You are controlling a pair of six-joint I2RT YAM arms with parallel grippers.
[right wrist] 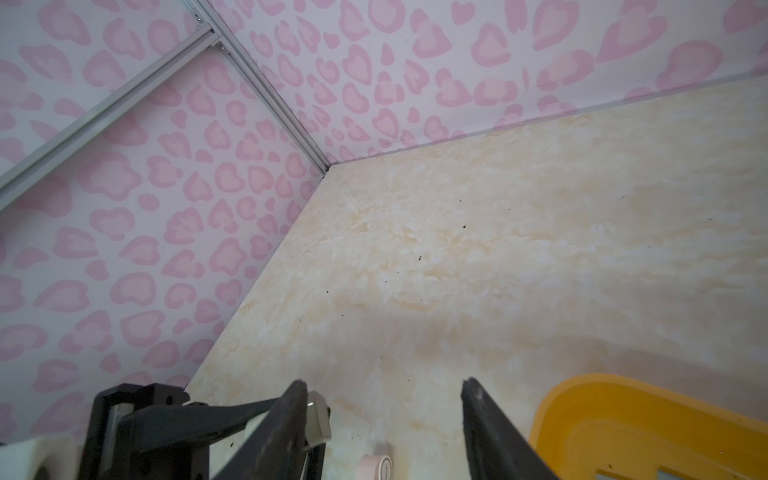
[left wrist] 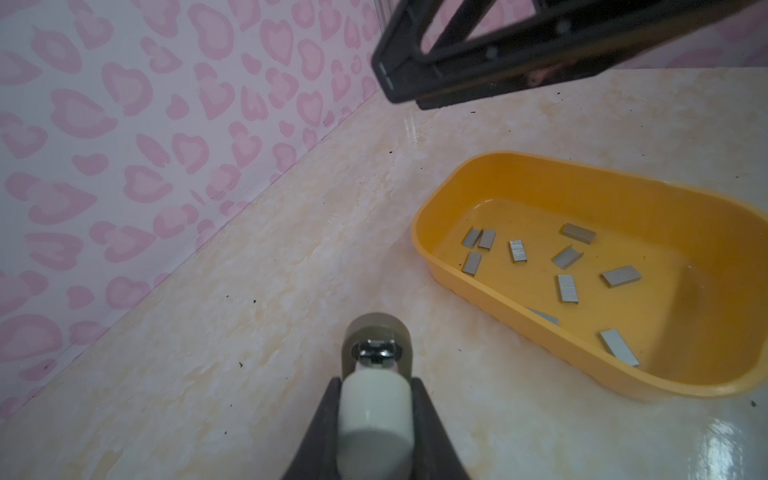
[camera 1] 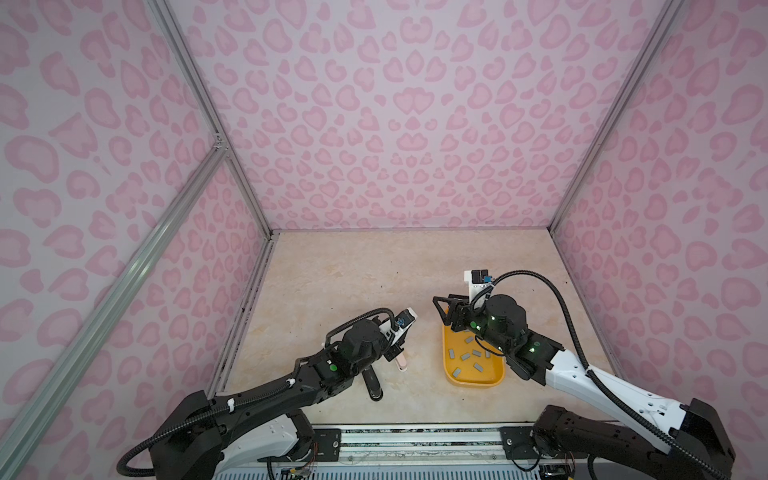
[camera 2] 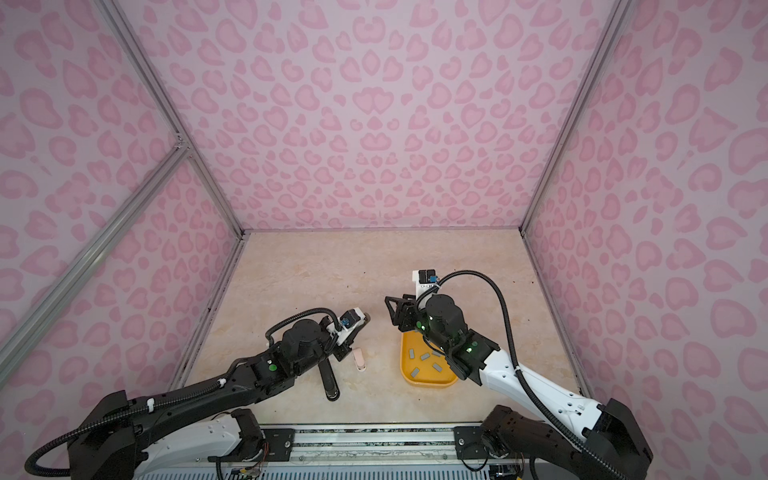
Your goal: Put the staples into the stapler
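Stapler (left wrist: 372,419) is pinched between the left gripper's (left wrist: 376,384) jaws and held up beside the orange tray (left wrist: 417,232). Its metal end is left exposed, presumably so that a strip can be fed in. Staples (left wrist: 567,287) lie scattered loose in the tray. Right gripper (right wrist: 384,384) is seen near the tray's far end with jaws spread, judged ready for a pick. A pale grey piece (right wrist: 318,419) by one jaw cannot be identified.

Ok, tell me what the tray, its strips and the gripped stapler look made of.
Tray: likely moulded plastic, glossy orange-yellow, with soft reflections on its floor.
Staples: apparently metal, dull grey, finely lined, edges folded.
Stapler: probably plastic, smooth cream shell; a shiny, chrome-like part at its end.
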